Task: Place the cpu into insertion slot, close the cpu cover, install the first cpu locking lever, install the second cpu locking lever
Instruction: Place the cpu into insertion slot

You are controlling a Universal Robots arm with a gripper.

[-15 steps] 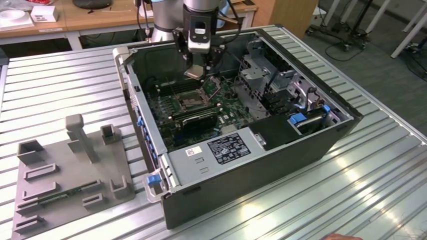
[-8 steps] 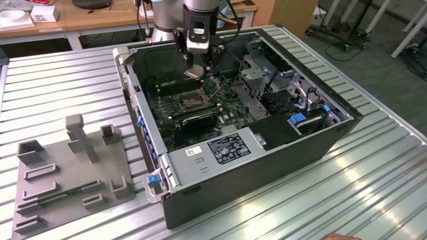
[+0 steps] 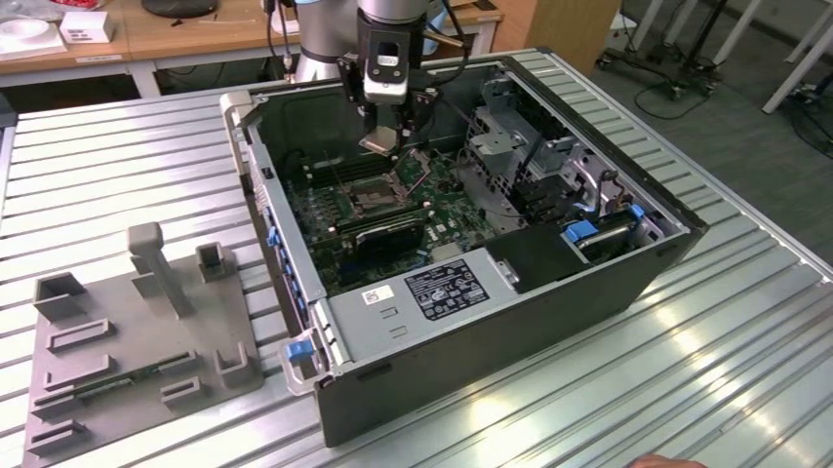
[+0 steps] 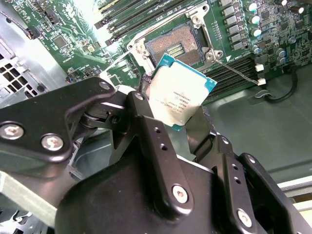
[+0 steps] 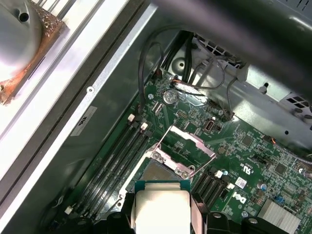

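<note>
My gripper (image 3: 381,136) hangs inside the open computer case (image 3: 456,322), shut on the cpu (image 3: 378,142). In the second wrist view the cpu (image 4: 178,95), a square chip with a silvery top and teal edge, sits tilted between the black fingers (image 4: 146,122). It hovers above and a little to one side of the bare insertion slot (image 4: 174,46). In the first wrist view the cpu (image 5: 163,209) is short of the slot (image 5: 157,171), and the cpu cover (image 5: 187,146) stands raised on its hinge. Two thin wire levers (image 4: 236,72) (image 4: 114,61) lie swung out from the socket.
Memory slots (image 5: 114,168) run beside the socket, and black cables (image 5: 146,63) hang beyond it. A metal drive cage (image 3: 501,146) stands on the exterior view's right inside the case. A grey fixture tray (image 3: 131,341) lies on the table at the exterior view's left. A fingertip (image 3: 664,460) shows at the bottom edge.
</note>
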